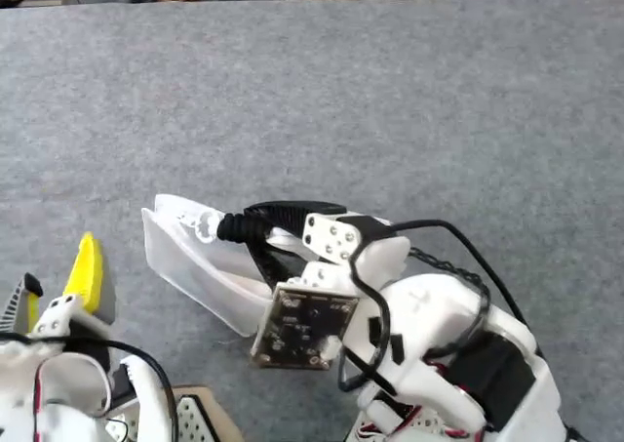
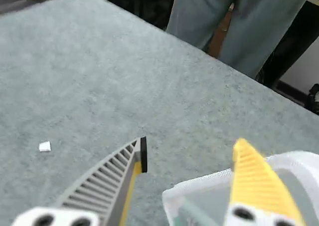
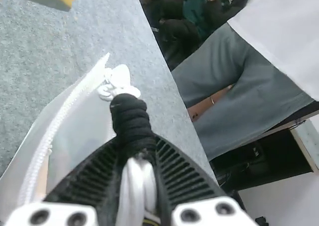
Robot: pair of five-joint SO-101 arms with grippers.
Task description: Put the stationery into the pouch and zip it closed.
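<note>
**Pouch on tabletop, right hand clamped on its strap at the zipper end**

The pouch [image 1: 195, 261] is seen lying on the grey tabletop [image 1: 390, 100], near the front edge and between the two arms. It is translucent and pale, with a line of white zipper teeth [image 3: 50, 131] running along one edge. A white zipper pull [image 3: 117, 81] is noted at the end farther from the arms.

The pouch's strap [image 3: 128, 118] is held at that zipper end. A doubled white cord and a black, wound-looking part are made out, the black part joined to the zipper pull. Whether the black part is inside the pouch mouth cannot be told.

The right hand [image 3: 134, 136] is closed on the pouch's strap, which is pinched between the two black ribbed fingers [image 3: 179, 171]. In the high view the right hand [image 1: 239, 229] is stretched over the pouch's far edge.

The left hand [image 1: 58, 266] is parked at the near left corner, just beside the pouch's left end and apart from it. Its grey ribbed finger and yellow finger are spread, with nothing held between them. In the left wrist view the left hand [image 2: 192, 151] is seen with a pouch [image 2: 199, 196] corner lying behind its yellow finger.

A small white scrap [image 2: 45, 146] is recorded on the tabletop, well apart from the pouch.
</note>
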